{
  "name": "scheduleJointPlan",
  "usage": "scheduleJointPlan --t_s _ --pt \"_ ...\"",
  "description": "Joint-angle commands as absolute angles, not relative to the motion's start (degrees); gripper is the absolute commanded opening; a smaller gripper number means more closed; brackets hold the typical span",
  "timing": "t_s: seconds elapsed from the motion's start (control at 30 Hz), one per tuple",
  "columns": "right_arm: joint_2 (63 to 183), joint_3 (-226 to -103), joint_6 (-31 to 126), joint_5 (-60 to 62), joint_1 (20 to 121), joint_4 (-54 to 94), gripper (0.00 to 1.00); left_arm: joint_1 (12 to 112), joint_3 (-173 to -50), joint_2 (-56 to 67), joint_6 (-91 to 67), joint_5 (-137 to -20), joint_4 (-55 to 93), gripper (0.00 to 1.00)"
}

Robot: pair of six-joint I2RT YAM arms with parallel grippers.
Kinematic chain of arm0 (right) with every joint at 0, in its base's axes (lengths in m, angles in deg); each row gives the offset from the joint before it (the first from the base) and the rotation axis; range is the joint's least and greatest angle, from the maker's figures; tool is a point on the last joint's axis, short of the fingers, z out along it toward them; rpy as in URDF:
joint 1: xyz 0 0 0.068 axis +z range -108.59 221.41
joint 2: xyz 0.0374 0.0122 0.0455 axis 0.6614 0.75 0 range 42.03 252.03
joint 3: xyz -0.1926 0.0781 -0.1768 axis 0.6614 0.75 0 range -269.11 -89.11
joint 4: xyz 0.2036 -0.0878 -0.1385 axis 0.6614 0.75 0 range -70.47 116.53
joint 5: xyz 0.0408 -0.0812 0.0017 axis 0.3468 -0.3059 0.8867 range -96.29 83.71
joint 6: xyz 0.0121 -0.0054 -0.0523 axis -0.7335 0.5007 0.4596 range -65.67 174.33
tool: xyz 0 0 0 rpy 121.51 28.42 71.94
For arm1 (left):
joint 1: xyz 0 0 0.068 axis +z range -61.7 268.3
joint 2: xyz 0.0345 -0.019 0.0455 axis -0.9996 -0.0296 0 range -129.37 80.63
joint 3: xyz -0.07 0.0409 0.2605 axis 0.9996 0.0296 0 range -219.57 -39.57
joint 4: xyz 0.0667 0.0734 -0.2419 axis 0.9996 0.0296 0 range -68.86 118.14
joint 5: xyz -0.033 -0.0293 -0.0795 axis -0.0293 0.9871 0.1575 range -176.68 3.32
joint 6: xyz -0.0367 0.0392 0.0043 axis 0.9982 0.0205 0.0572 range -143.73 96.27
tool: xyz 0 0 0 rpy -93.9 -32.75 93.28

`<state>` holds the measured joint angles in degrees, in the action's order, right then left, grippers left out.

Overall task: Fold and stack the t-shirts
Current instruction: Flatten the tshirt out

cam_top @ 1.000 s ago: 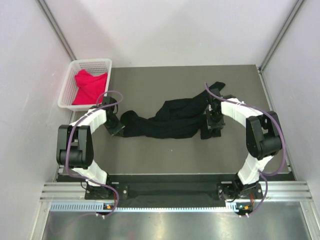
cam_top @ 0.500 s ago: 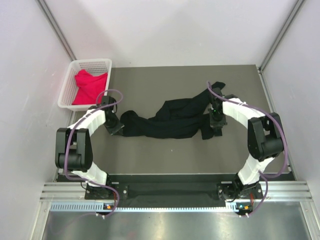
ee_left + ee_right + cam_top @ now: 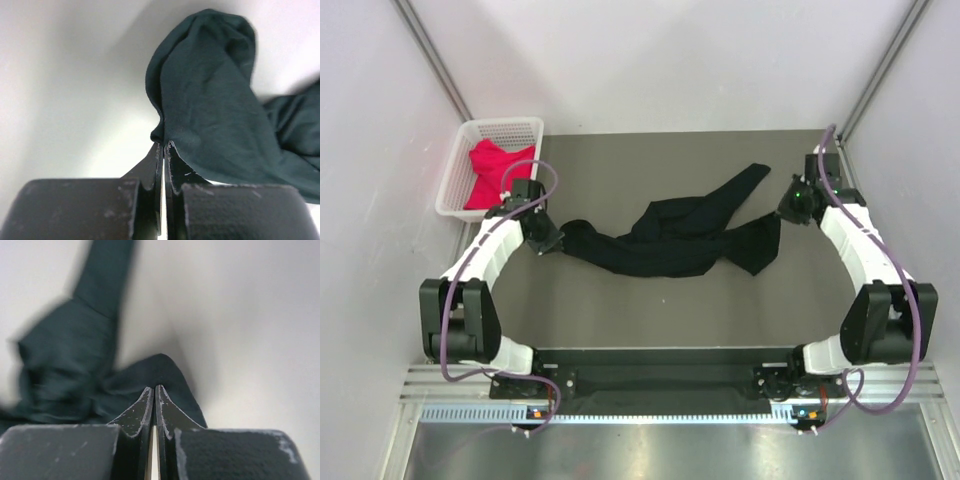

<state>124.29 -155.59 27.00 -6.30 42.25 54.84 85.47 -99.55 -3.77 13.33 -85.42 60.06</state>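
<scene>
Holds the black t-shirt [image 3: 670, 240] by both ends, slung low across the middle of the table [image 3: 650, 310]. Pinches the left end with the left gripper [image 3: 558, 243], pressed together on a thin fold (plain in the left wrist view, where cloth bulges up just past the fingertips [image 3: 155, 160]). Pinches the right edge with the right gripper [image 3: 782, 213], likewise closed tight on a ridge of cloth.

Reads as a stretch: pulls the two ends apart to draw the bunched shirt open before any fold can start. Not flat yet. Shows a twisted, rumpled middle, one narrow flap pointing toward the far right and a wider flap drooping just below the right gripper.

Finds the pink t-shirt [image 3: 498, 172] heaped in the white basket [image 3: 505, 123] at the far left corner, apart from the black one and not yet handled.

Leaves little room sideways. Puts the right gripper near the table's right edge and the wall [image 3: 920, 120] beyond it; puts the left gripper just beside the basket. Offers more bare table on the far side of the shirt and on the near side toward the arm bases, so probably calls for spreading along that line rather than pulling wider.
</scene>
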Motion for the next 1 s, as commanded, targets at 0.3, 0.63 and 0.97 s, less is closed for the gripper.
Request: scheduleJointPlan --t_s 0.3,0.63,0.97 --pt "113.4 -158.27 10.49 6.78 31.93 27.11 0.0 85.4 -106.87 7.94 13.01 -88.16 57.88 0.0" --pt "123.94 -177.77 -7.79 15.68 23.84 10.48 0.0 85.4 -135.95 -3.44 8.97 -91.6 62.35 0.0" --pt "134.75 -199.13 -14.75 17.35 19.79 6.88 0.0 87.86 -167.78 -23.5 14.14 -80.39 56.06 0.0"
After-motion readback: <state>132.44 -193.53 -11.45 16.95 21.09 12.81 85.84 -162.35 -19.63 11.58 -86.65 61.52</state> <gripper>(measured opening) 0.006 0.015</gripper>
